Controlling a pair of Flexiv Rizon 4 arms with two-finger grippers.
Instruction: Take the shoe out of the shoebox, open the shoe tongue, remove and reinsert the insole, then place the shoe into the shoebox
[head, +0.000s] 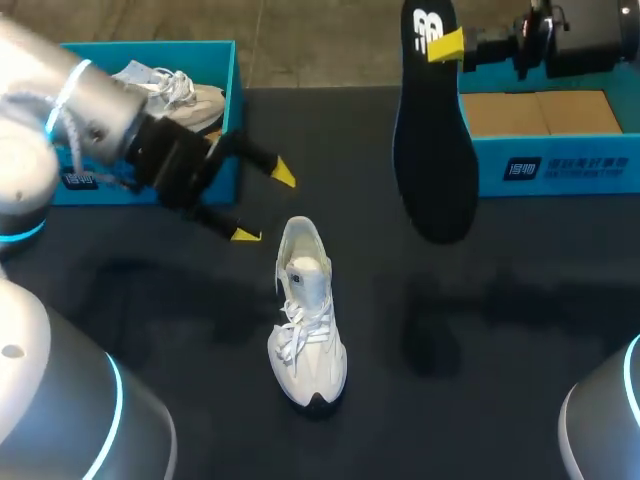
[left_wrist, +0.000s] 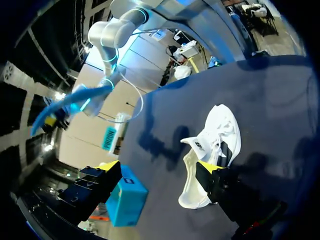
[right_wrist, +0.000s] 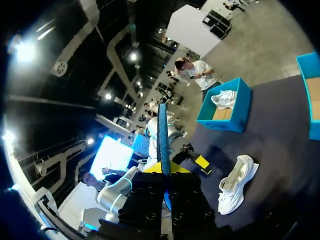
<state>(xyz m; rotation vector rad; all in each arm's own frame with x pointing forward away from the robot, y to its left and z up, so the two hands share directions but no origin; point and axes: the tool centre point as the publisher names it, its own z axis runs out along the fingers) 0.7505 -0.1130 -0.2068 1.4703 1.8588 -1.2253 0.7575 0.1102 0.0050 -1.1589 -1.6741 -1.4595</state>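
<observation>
Your left jaws hang spread by the left box (head: 150, 47), which holds a spare shoe (head: 187, 96) at the desk's far left corner, the shoe (head: 305, 335) lies mid-desk, toe toward the near edge, and your right jaws pinch the insole (head: 432, 150) aloft beside the right box (head: 560, 165).

Off-task items: black table (head: 520, 300), second teal box (head: 150, 46) with contents.
Table top is dark and matte, with soft shadows near its centre. The box sits at the table's 10 o'clock, open-topped. Inside lies a white lace-up shoe (head: 195, 100).
</observation>
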